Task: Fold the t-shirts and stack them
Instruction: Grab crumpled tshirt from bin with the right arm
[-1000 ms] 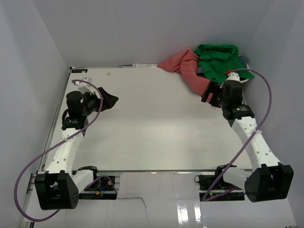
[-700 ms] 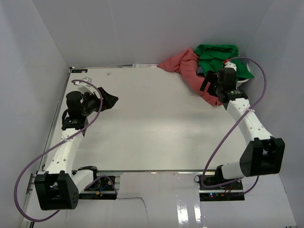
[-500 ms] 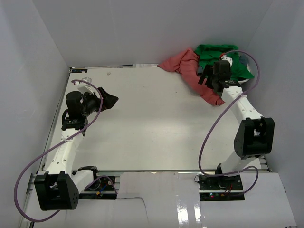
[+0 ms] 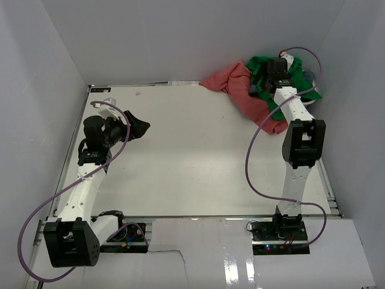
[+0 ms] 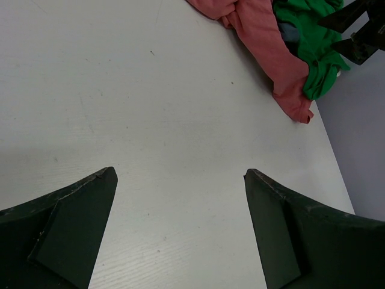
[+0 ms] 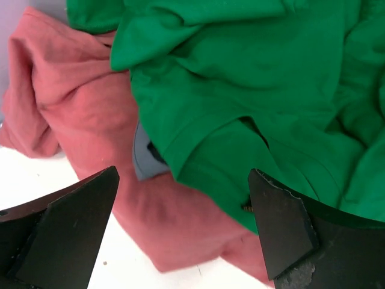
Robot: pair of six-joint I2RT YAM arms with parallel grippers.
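Three t-shirts lie crumpled in one pile at the table's back right corner. The salmon-pink one trails toward the front, the bright green one lies over it, and a grey-blue patch peeks out between them. My right gripper hovers over the pile, open. In the right wrist view its midpoint sits above the edge where green meets pink, and nothing is between its fingers. My left gripper is open and empty above bare table at the left. From there the pile shows far off.
The white table is boxed in by pale walls at the back and on both sides, close to the pile. The right arm stretches along the table's right edge. Purple cables loop from both arms.
The right arm has stretched toward the back corner. Its gripper has moved from the pink shirt's near end to above the green shirt. The left arm has stayed still.
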